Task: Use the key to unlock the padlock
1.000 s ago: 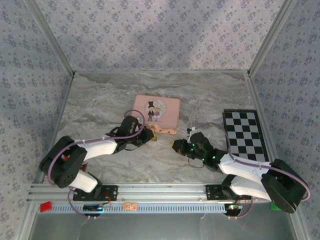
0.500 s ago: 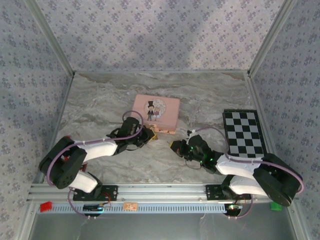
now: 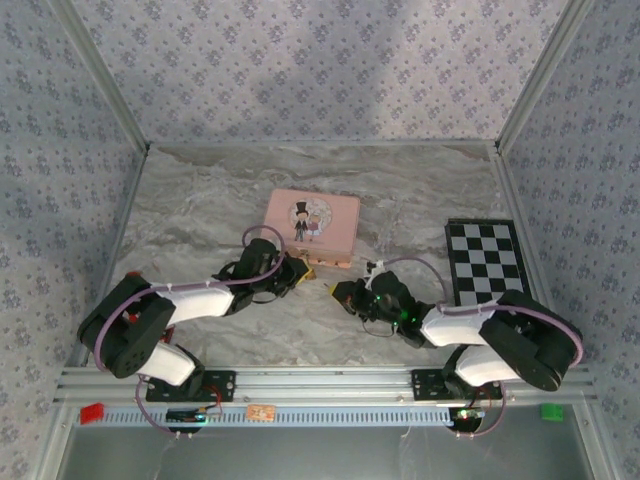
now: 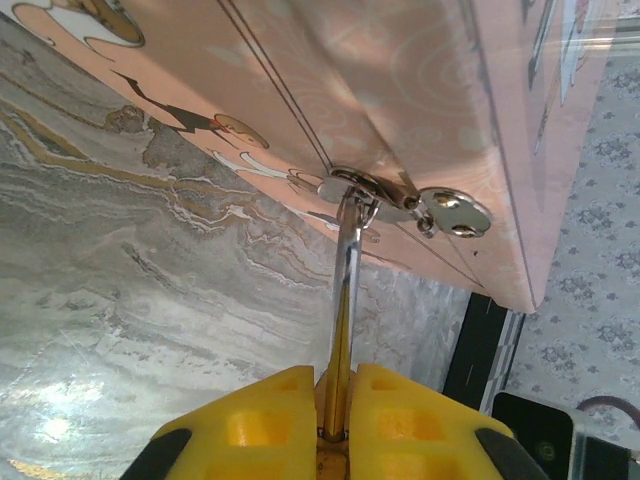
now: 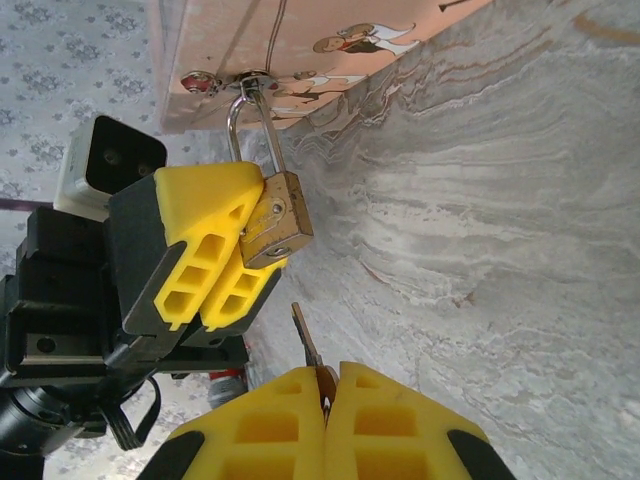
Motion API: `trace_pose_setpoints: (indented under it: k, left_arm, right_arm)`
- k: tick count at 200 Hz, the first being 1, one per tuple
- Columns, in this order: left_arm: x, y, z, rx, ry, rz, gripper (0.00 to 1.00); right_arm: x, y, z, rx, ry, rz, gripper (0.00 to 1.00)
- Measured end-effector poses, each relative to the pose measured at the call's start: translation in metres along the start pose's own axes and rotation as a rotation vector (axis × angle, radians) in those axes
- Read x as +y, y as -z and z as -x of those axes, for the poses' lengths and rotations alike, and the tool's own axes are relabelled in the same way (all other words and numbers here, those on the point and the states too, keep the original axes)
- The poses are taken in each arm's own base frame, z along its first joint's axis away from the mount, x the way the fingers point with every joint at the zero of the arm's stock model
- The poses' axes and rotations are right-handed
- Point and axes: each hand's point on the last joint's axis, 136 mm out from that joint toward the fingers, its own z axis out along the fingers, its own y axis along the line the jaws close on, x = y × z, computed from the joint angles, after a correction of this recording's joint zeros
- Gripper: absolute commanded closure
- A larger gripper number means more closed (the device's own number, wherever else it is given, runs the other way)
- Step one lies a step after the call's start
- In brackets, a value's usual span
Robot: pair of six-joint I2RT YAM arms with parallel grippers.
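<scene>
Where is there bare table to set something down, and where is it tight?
Bare: the far strip between tin and back wall; the stretch between tin and left wall; the gap between tin and checkerboard. Crowded: just in front of the tin, where left tool, padlock, key and right tool meet.

Robot test cell, lab bench type.
Floral-papered panels (image 3: 300, 70) across the upper frame and both sides; aluminium posts (image 3: 100, 75) at the corners; marble-print tabletop (image 3: 190, 210) at centre; slotted aluminium rail (image 3: 330, 385) along the bottom edge, arm bases (image 3: 175, 368) bolted on.
</scene>
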Motion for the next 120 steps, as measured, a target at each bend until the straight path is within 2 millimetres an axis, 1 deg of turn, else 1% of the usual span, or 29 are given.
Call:
trace_pose_setpoints:
  k: [77,120]
  left_arm:
    - [-0.001,0.001,-0.001,-0.012,0.034,-0.017,1.00]
    - [-0.001,0.001,-0.001,-0.015,0.050,-0.030,1.00]
  right_arm:
    - [-0.013,-0.021,-0.007,0.024,-0.101,0.032,1.00]
    - [-0.009,-0.025,-0.006,0.024,-0.130,0.069,1.00]
